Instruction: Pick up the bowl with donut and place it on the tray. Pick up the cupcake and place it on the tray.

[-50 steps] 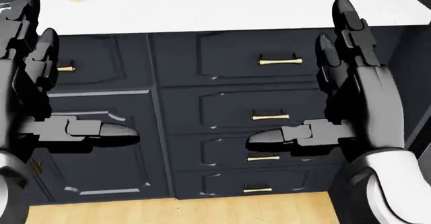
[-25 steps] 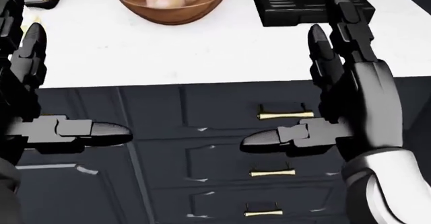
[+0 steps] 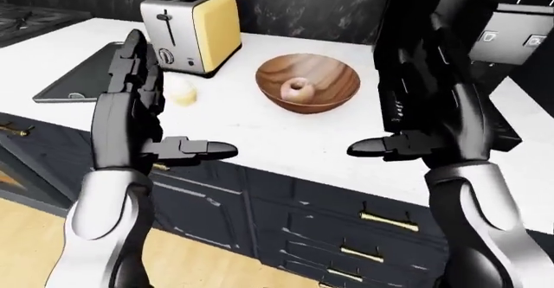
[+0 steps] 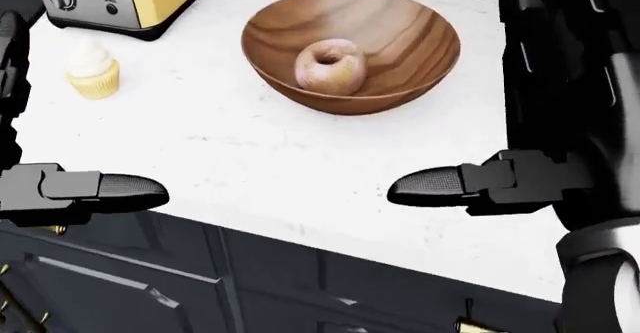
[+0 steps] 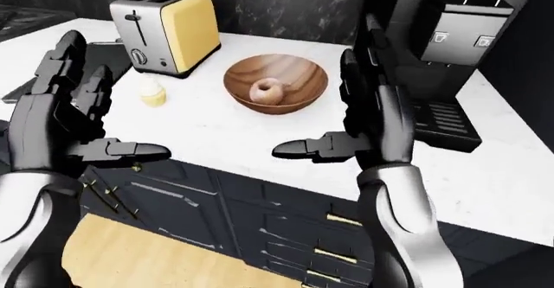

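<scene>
Donut (image 4: 328,66) stands tilted on edge in upright bowl (image 4: 400,40).

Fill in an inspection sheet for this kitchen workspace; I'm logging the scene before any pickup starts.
Surface: white speckled countertop over dark drawer cabinets with brass handles.
Job's things: round wooden bowl holding a glazed donut; white-frosted cupcake to its left; flat dark tray at the left end.
Clutter: yellow-and-steel toaster; black coffee machine.
Grippers: left hand and right hand open, empty, raised short of the bowl.
Cables: nothing seen.
Surroundings: dark marbled wall, wooden floor.
</scene>
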